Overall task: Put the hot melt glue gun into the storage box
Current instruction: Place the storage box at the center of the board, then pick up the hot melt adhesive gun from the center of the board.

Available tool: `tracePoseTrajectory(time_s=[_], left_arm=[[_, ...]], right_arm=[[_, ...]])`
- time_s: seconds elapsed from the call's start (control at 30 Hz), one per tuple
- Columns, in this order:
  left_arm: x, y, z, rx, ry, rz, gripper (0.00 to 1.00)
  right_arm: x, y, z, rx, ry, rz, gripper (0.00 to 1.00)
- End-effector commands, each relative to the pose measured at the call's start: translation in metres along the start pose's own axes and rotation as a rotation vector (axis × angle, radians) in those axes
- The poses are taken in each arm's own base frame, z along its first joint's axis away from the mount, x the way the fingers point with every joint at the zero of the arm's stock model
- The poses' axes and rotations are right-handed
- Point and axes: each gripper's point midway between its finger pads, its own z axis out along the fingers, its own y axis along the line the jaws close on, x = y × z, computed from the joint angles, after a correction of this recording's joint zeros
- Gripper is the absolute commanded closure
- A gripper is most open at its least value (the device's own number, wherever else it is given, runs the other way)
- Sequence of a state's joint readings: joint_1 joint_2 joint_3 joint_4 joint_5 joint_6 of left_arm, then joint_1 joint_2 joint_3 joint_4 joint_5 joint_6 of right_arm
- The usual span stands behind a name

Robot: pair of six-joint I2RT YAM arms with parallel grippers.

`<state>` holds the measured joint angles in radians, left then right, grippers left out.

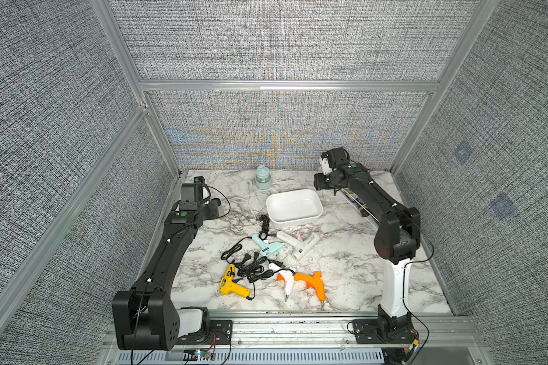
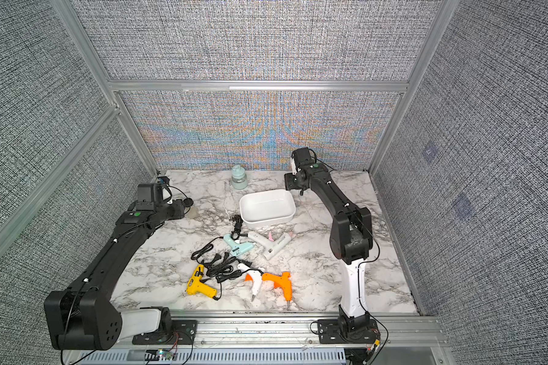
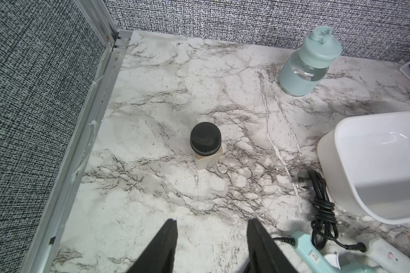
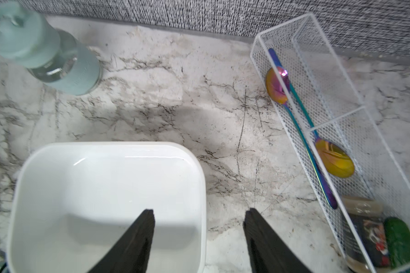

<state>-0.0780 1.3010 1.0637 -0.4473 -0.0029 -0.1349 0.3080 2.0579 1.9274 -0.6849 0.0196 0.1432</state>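
Observation:
The storage box [image 1: 293,205] [image 2: 266,203] is a shallow white tub, empty, at the middle back of the marble table. Several hot melt glue guns lie in front of it: a mint one [image 1: 266,246], a white one with pink trim [image 1: 299,243], a yellow one [image 1: 231,282], a white one with an orange trigger [image 1: 287,281] and an orange one [image 1: 312,282]. My left gripper [image 3: 212,223] is open over bare marble, with the mint gun [image 3: 317,257] beside it. My right gripper [image 4: 199,212] is open and empty, held well above the box's [image 4: 104,184] side rim.
A mint-capped bottle [image 1: 263,177] [image 4: 45,52] stands behind the box. A small jar with a black lid [image 3: 206,144] stands ahead of my left gripper. A white mesh tray [image 4: 329,118] with iridescent spoons lies at the back right. Tangled black cords [image 1: 253,268] lie among the guns.

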Motion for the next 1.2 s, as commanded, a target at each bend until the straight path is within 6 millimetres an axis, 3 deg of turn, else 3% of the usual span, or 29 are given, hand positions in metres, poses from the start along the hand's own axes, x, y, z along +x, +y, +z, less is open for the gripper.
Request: tracePoseTrajectory(time_s=[0.0, 0.13, 0.27, 0.37, 0.5, 0.83, 1.0, 1.17], left_arm=[[0.01, -0.006, 0.0, 0.0, 0.038, 0.013, 0.47], [0.019, -0.012, 0.005, -0.002, 0.071, 0.032, 0.47], [0.02, -0.013, 0.008, -0.004, 0.082, 0.033, 0.47], [0.021, -0.013, 0.011, -0.009, 0.09, 0.035, 0.47], [0.021, -0.012, 0.011, -0.019, 0.091, 0.032, 0.47], [0.022, -0.01, 0.009, -0.028, 0.088, 0.04, 0.46], [0.023, -0.01, 0.01, -0.026, 0.093, 0.045, 0.46], [0.022, -0.01, 0.01, -0.025, 0.091, 0.045, 0.46]], right_arm=[[0.007, 0.009, -0.021, -0.025, -0.017, 0.122, 0.3], [0.044, 0.027, -0.037, -0.096, 0.03, 0.296, 0.29], [0.105, 0.055, -0.042, -0.155, 0.128, 0.522, 0.28], [0.155, 0.078, -0.033, -0.182, 0.229, 0.682, 0.27], [0.2, 0.093, -0.013, -0.12, 0.369, 0.822, 0.26], [0.236, 0.096, 0.012, 0.041, 0.516, 0.899, 0.22], [0.247, 0.088, 0.011, 0.105, 0.524, 0.892, 0.22], [0.263, 0.065, 0.003, 0.224, 0.497, 0.872, 0.24]])
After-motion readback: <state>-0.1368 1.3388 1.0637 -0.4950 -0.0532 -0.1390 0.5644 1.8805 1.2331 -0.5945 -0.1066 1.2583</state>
